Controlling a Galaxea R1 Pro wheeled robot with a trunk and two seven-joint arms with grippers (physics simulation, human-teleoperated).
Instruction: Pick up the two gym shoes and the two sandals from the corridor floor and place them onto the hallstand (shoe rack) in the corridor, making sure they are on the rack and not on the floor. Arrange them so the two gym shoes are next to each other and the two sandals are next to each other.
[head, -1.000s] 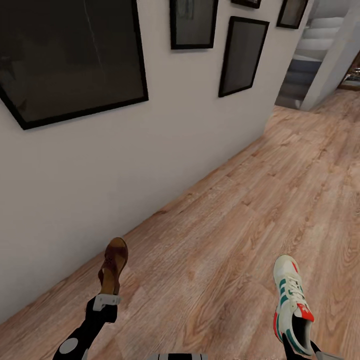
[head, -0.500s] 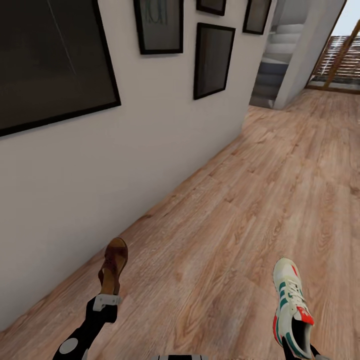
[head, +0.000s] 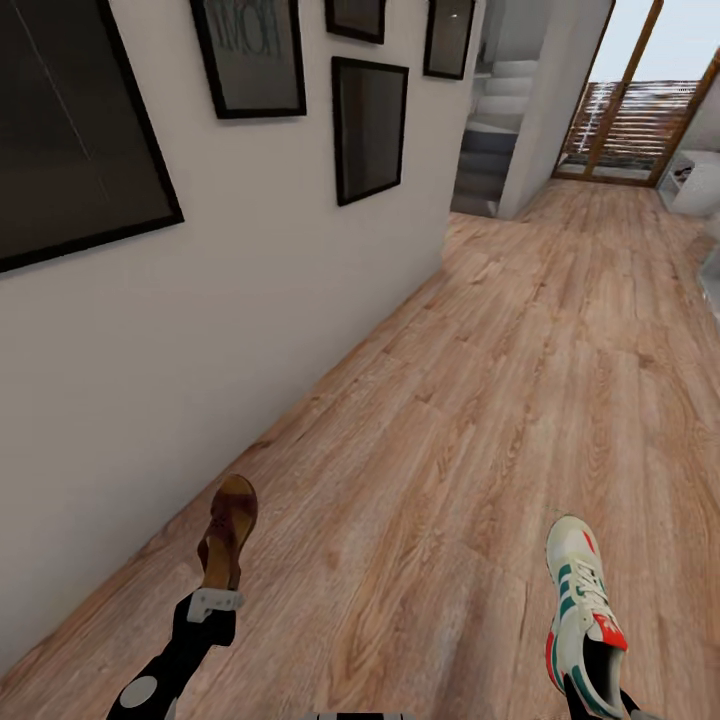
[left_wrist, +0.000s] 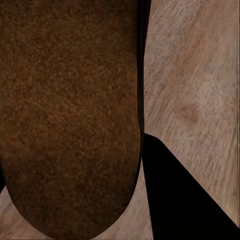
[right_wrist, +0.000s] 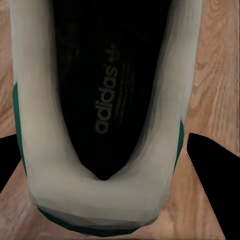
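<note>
A brown sandal (head: 228, 530) hangs over the corridor floor (head: 450, 450) at the lower left, toe pointing away, with my left gripper (head: 213, 602) shut on its heel end. Its brown sole (left_wrist: 70, 115) is close in the left wrist view, with one dark finger (left_wrist: 185, 200) beside it. At the lower right, my right gripper (head: 595, 700) is shut on the heel of a white gym shoe (head: 580, 610) with green stripes and a red tongue patch. The shoe's dark opening (right_wrist: 100, 100) lies between the fingers (right_wrist: 215, 165). A pale white unit (head: 695, 180) at the far right edge is cut off; I cannot tell whether it is the hallstand.
A white wall (head: 200, 330) with several black-framed pictures (head: 368, 125) runs along the left. Stairs (head: 490, 140) and a slatted glass door (head: 620, 125) stand at the corridor's far end. Open plank floor stretches ahead and to the right.
The whole view has swung right: the picture frames slid left and the far door and corridor end came into view. Both held shoes stay at the same places in the view.
</note>
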